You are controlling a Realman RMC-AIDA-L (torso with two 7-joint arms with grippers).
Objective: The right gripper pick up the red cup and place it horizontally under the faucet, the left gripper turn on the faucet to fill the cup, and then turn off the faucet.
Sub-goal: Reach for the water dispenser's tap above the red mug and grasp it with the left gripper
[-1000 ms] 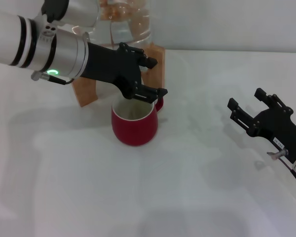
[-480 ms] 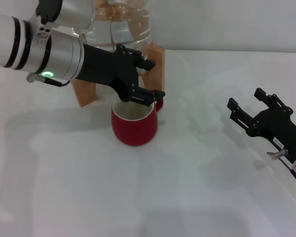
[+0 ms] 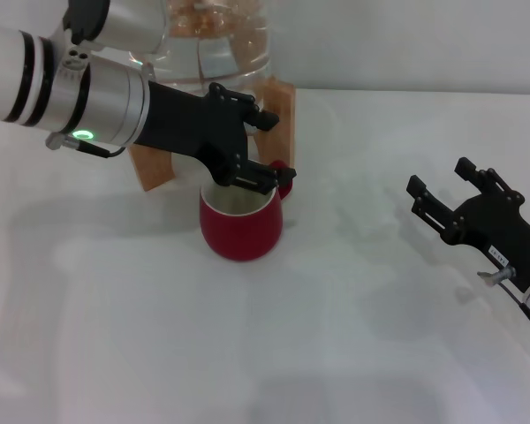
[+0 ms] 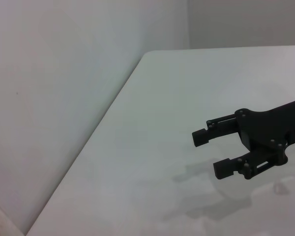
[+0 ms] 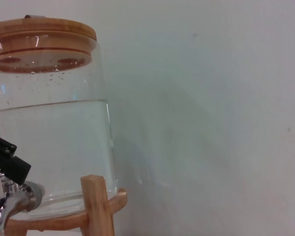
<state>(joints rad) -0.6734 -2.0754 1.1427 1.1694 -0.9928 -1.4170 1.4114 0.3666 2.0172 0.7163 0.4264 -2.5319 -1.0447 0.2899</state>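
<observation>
The glossy red ceramic cup (image 3: pixel 242 223), cream-white inside, stands upright on the smooth white desk (image 3: pixel 353 336), just before the wooden stand (image 3: pixel 281 113) of the clear glass water jar (image 5: pixel 54 147). The left hand (image 3: pixel 263 148), a black two-fingered claw, hangs above the cup's rim with fingers spread wide; the small chrome faucet (image 5: pixel 10 199) lies just behind it, its spout pointing down. The right hand (image 3: pixel 440 190), equally wide, hovers well apart above the desk's far right, so the left arm is nearer.
</observation>
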